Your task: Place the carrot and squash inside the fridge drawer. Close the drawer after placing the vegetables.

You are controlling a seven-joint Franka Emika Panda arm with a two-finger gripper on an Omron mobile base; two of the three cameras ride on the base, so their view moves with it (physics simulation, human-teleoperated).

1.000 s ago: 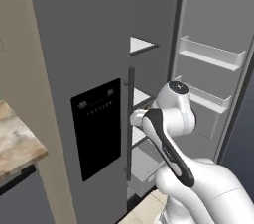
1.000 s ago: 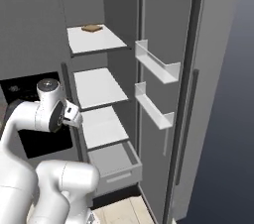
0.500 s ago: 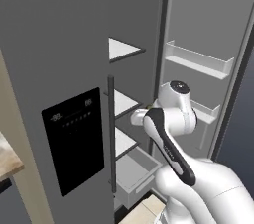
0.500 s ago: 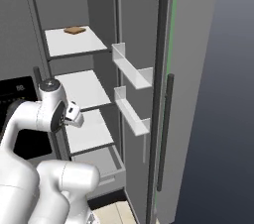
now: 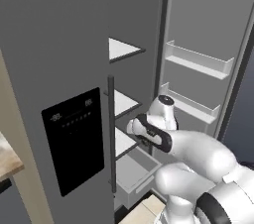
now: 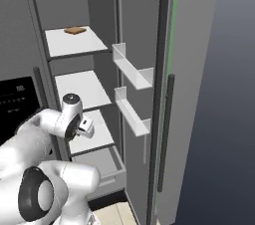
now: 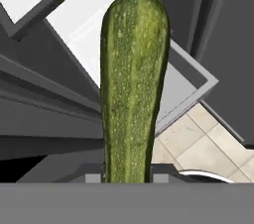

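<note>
Arm bent toward the open fridge, end effector (image 7: pixel 127 177) clamped on the squash (image 7: pixel 133 84), above the pulled-out fridge drawer (image 5: pixel 131 173).

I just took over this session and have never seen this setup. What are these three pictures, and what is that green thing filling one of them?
A white robot arm on a driving base faces an open fridge. Two cameras ride on the base, behind the arm to its left and right. The third sits on the hand, looking along the claw. The green thing is the squash, gripped in the shut claw. Below it the fridge drawer stands pulled out. A small brown item lies on the top shelf.
</note>
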